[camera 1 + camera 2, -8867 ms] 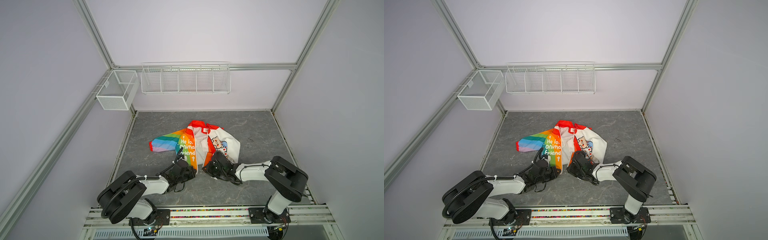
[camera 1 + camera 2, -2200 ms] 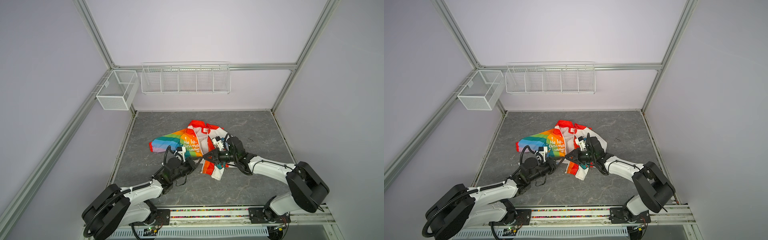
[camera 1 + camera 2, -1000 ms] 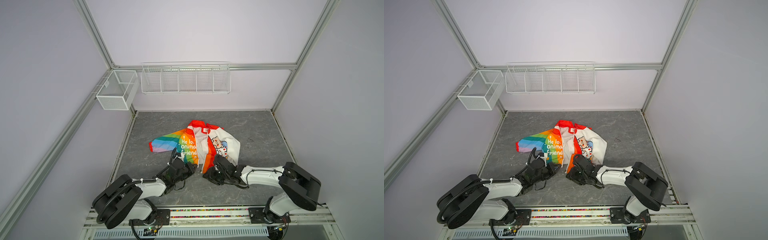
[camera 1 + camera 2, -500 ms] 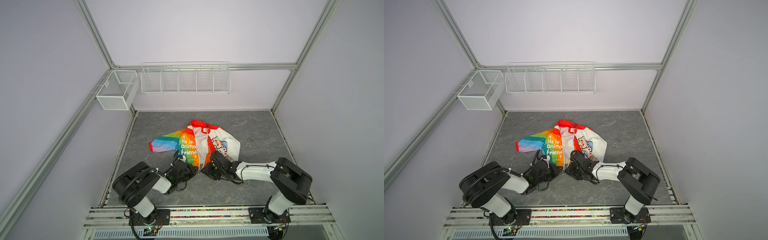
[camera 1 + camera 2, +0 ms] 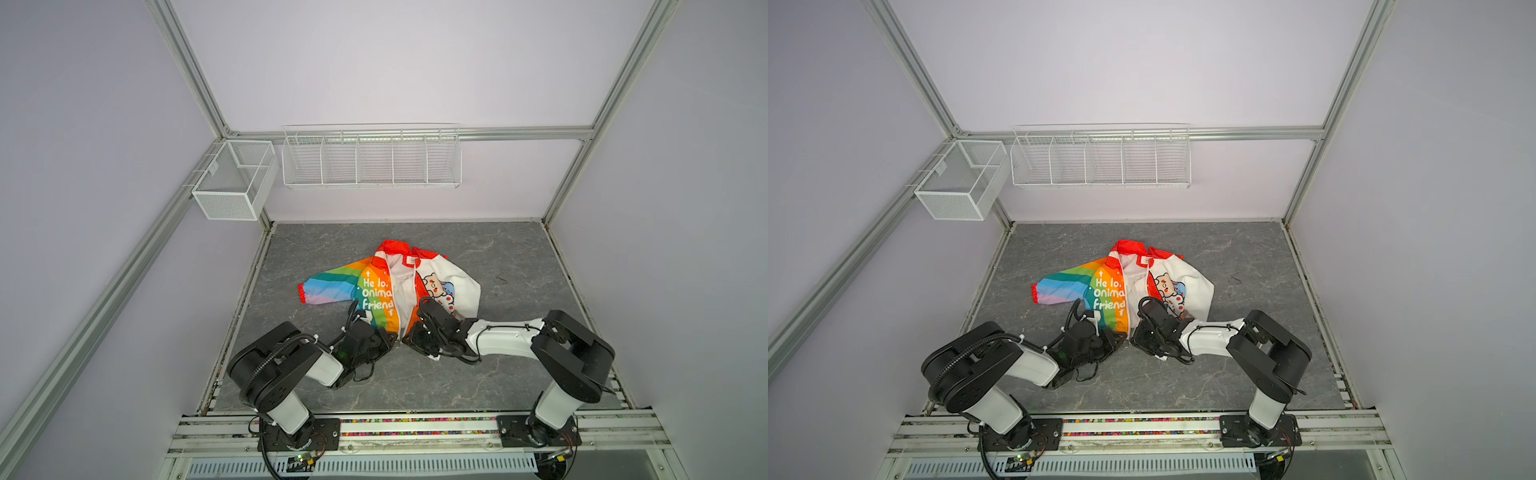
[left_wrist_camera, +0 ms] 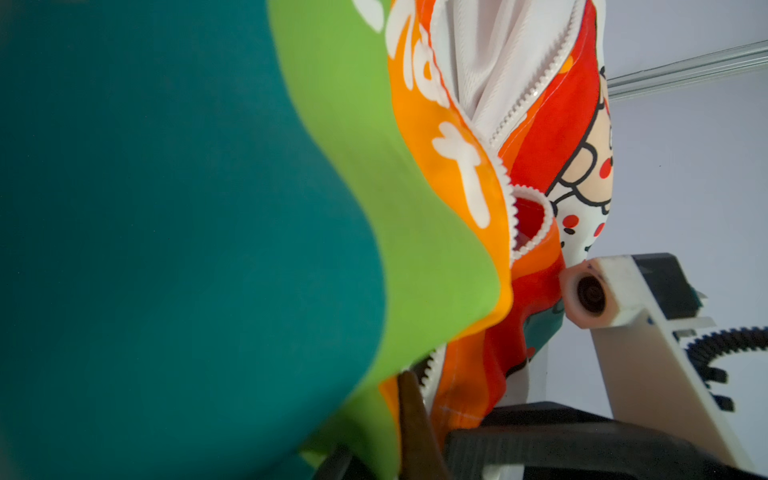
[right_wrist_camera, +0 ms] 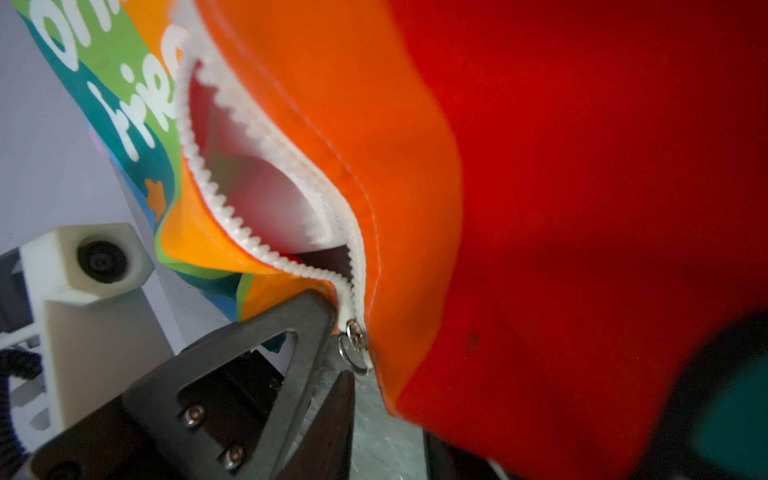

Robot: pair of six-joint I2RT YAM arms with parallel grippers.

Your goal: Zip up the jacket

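1. Rainbow-striped fabric, red at the neck: the jacket [image 5: 415, 286] lies front-up near the middle of the grey marbled worktop [image 5: 511, 253]. Its neck points toward the back wall. In both top views the striped sleeve spreads to the left and the white bear-print panel lies on the right.
2. Its front gapes along most of its length and shows white lining. The two halves meet only at the near hem, between the two claws.
3. The left claw [image 5: 384, 338] is clenched on the jacket's rainbow hem, just below the white "friend" lettering.
4. The right claw [image 5: 413, 338] sits just beside it, at the orange-red hem.
5. In the right wrist view, one black finger [image 7: 266, 353] ends right beside the metal slider [image 7: 355, 332] and its small ring. The other finger is buried under red fabric, so I cannot tell whether this claw is grasping anything.
6. Above the slider, the teeth of the white zipper [image 7: 249, 241] part into an open loop.
7. A white wire rack [image 5: 371, 158] and a mesh basket [image 5: 232, 183] hang on the walls behind.
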